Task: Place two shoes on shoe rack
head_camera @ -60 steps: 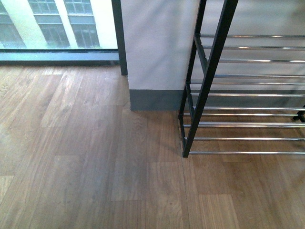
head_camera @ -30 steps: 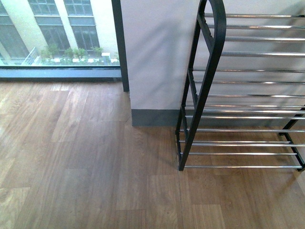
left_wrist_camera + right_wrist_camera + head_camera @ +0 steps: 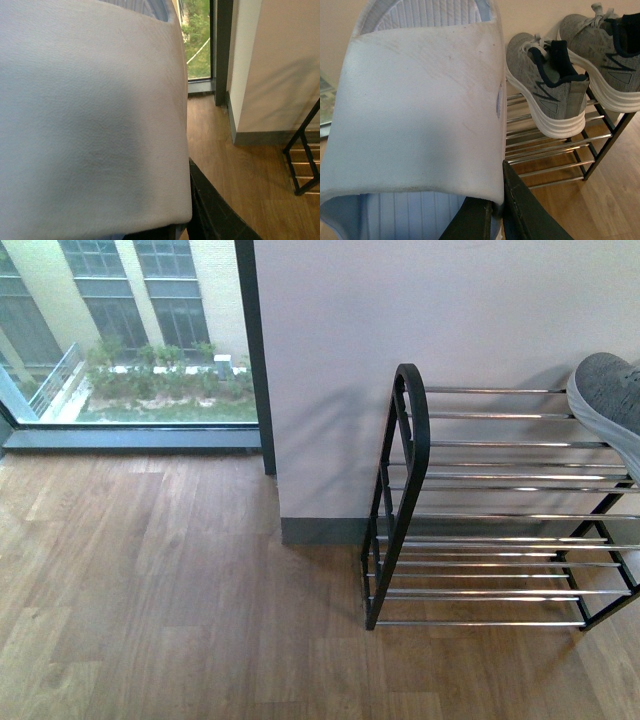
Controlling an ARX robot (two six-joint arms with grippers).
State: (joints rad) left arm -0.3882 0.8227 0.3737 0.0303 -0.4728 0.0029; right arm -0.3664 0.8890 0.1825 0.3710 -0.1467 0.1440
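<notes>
Though both grey sneakers stand on the top tier of the shoe rack (image 3: pixel 545 155), the task's own placing is not finished. In the right wrist view the nearer sneaker (image 3: pixel 545 85) rests heel-out across the chrome rods. The farther sneaker (image 3: pixel 600 45) sits just beside it, toward the rack's end frame. The front view catches only a grey toe (image 3: pixel 610 390) at the picture's edge, above the top rods.

The right gripper (image 3: pixel 497 210) pinches the strap edge of a pale slide sandal (image 3: pixel 420 110) between its dark fingers, and the sandal fills most of that camera's view. The left wrist view is mostly blocked by a pale padded thing (image 3: pixel 90 110). The left gripper (image 3: pixel 187 220) shows only as dark parts under it, but it is clamped shut.

If the sandal is bound for the rack too, the free stretch of rods on the side away from the sneakers, toward the curved end frame, looks the sensible target. My advice is to bring it in level and lay its sole across two rods, because a tilted sole could slip between them. Approaching from the front, clear of the sneaker heels, would avoid nudging the pair off the top tier. The wooden floor (image 3: pixel 150 590) lies in front of the rack
</notes>
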